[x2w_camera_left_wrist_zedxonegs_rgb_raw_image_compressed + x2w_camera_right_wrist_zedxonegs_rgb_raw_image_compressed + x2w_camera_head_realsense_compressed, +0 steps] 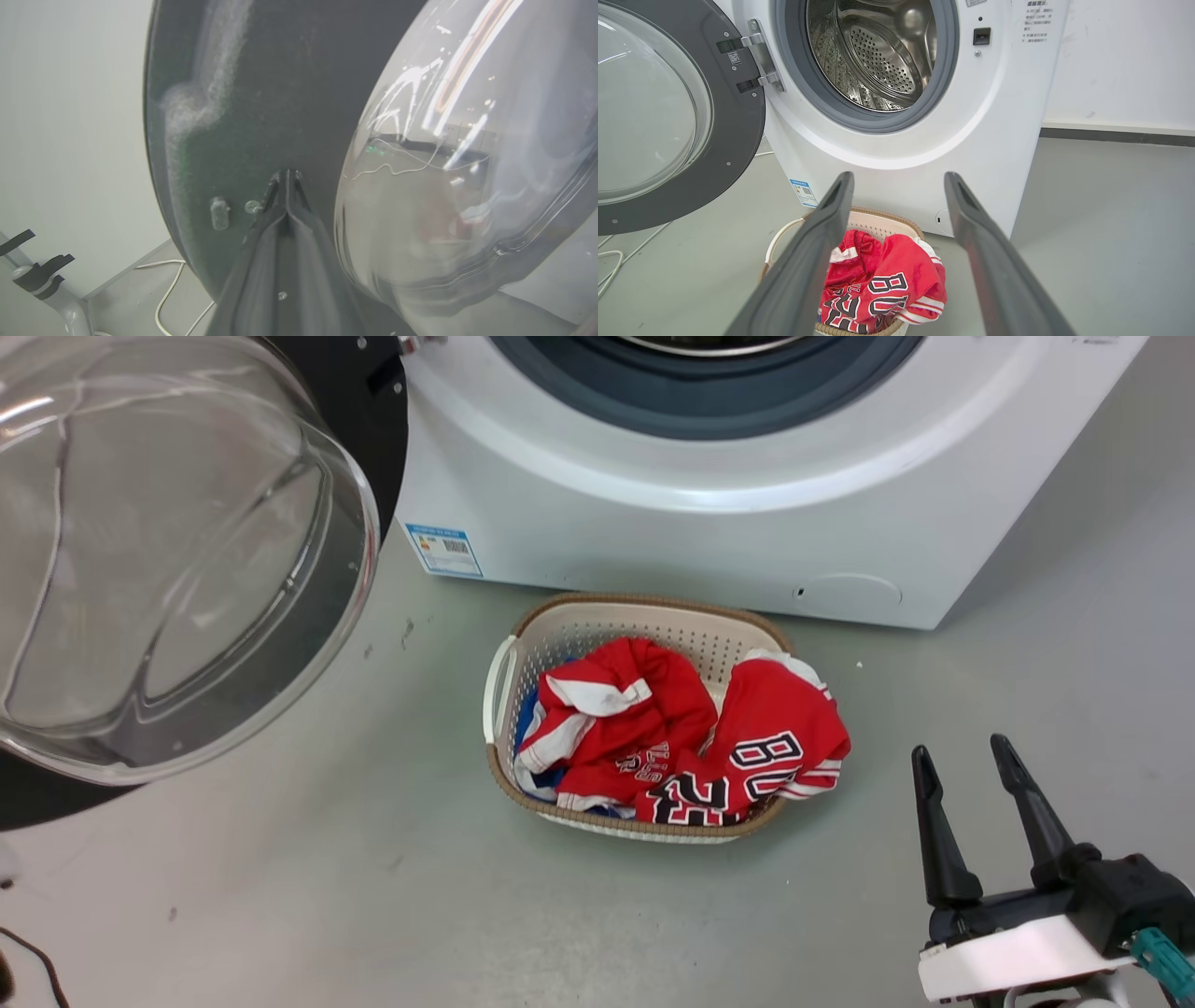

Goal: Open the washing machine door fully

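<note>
The washing machine door [733,140] stands swung out to the left on its hinge [761,56], its clear glass bowl [168,551] bulging toward me. The washing machine [709,532] is white, and its steel drum [878,56] lies exposed inside the grey gasket. In the left wrist view my left gripper [286,173] is shut with nothing between its fingers. Its tips are at the door's dark inner ring [261,93], just left of the glass bowl [467,163]; I cannot tell whether they touch. My right gripper [960,747] hangs open at the lower right, away from the machine, fingers [822,242] spread wide.
A cream laundry basket [644,616] holding red and white jerseys [653,737] sits on the grey floor right in front of the machine. White cables [168,289] trail on the floor under the door. A white wall [1120,60] stands to the machine's right.
</note>
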